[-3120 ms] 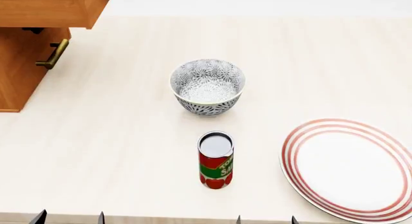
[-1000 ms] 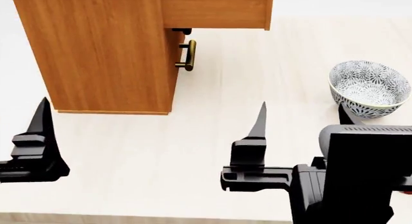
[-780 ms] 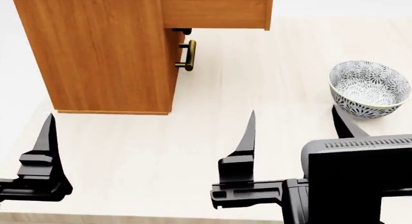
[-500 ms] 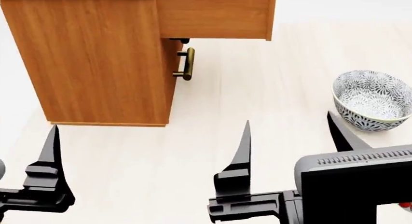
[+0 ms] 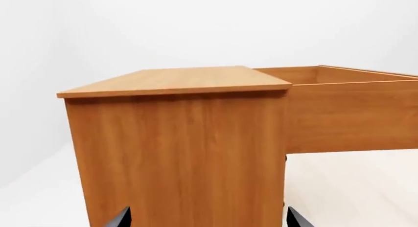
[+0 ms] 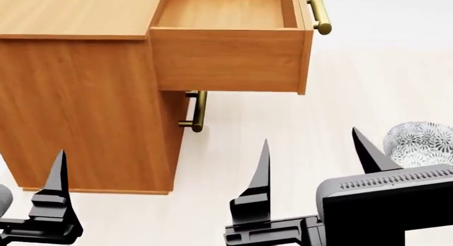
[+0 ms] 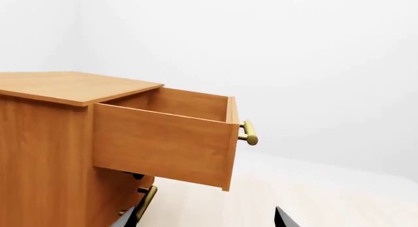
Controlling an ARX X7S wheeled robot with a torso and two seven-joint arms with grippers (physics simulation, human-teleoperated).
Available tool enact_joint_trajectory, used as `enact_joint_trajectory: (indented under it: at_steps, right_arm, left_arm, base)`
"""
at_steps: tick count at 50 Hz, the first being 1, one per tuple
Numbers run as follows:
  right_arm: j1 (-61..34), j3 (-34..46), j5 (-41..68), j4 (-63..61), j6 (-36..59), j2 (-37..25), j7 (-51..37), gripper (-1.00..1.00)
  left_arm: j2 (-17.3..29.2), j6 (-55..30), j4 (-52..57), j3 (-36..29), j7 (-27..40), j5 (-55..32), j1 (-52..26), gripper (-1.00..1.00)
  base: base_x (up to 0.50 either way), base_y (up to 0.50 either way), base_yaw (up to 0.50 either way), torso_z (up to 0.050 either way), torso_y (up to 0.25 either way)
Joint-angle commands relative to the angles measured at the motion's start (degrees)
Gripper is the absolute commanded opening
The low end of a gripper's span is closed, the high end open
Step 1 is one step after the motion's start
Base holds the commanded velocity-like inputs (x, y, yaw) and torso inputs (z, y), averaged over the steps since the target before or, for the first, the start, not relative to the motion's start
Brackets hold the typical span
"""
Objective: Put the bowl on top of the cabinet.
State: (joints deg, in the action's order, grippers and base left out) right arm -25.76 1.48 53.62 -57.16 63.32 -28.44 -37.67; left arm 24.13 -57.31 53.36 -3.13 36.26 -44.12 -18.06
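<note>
though lower now, bowl (image 6: 421, 144) untouched

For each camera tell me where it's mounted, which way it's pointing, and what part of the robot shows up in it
Head view: on the robot's head, looking forward and down at the cabinet, its open top drawer and the bowl; both open grippers show, left gripper and right gripper.
Left wrist view: on the left arm, facing the cabinet's side; only dark fingertips show.
Right wrist view: on the right arm, facing the drawer from its side; only fingertips show.
All views share the cabinet.
</note>
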Motion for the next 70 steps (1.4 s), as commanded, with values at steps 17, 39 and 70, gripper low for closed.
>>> enact_joint_trajectory:
  at_steps: [17,39,70]
  right_arm:
    - [1.41,2.54,-1.16,2.1,-3.44,-1.36,-0.2,1.0]
    - [0.88,-4.75,8.54,1.7,0.34,-7.77,-3.26,1.0]
    - [17.81,-22.5,3.01,8.79,-7.06,-22.56,11.58,1.0]
  left_arm:
    - [1.13,2.89,-1.56,-2.2,-0.53,1.94,1.69,1.0]
    - [2.0,3.63,-1.76,-3.01,-0.34,2.15,1.97,1.0]
    - [2.55,7.82,-7.28,-5.56,-2.5,5.5,2.62,1.0]
  base:
    - [0.43,-0.01,0.0,0.0,0.001]
    - [0.0,0.0,0.0,0.0,0.0]
    - [0.0,0.0,0.0,0.0,0.0]
